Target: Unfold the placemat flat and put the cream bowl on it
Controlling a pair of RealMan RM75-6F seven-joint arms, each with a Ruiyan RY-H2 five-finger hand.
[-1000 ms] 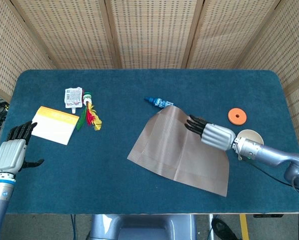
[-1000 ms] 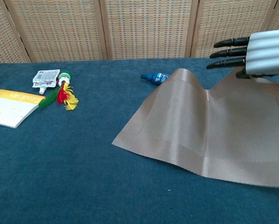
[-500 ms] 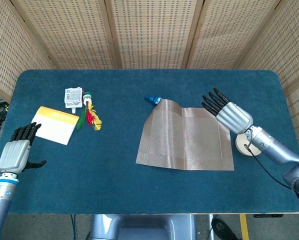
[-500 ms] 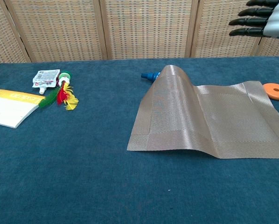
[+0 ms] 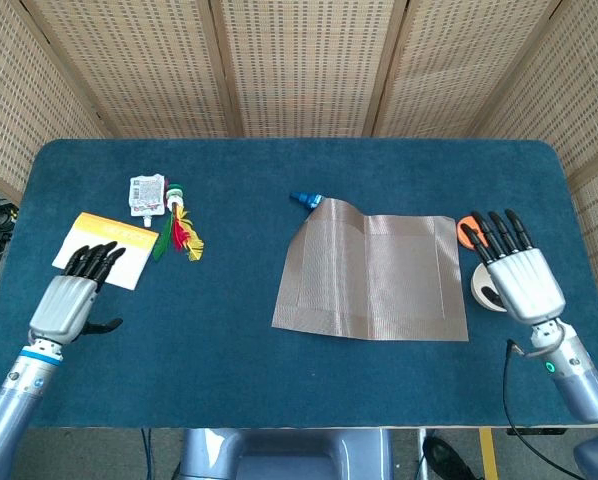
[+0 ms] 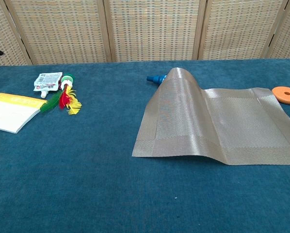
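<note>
Bright, even light fills both views, with no glare. Shadows are soft and faint. Everything is sharp, without blur.

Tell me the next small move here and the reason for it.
Probably move the left hand right to the placemat's humped left part. The placemat is spread open, though its left part humps over the blue bottle. The right hand hovers open over the bowl, which sits just off the mat's right edge beside the orange disc. The left hand is far off.
</note>
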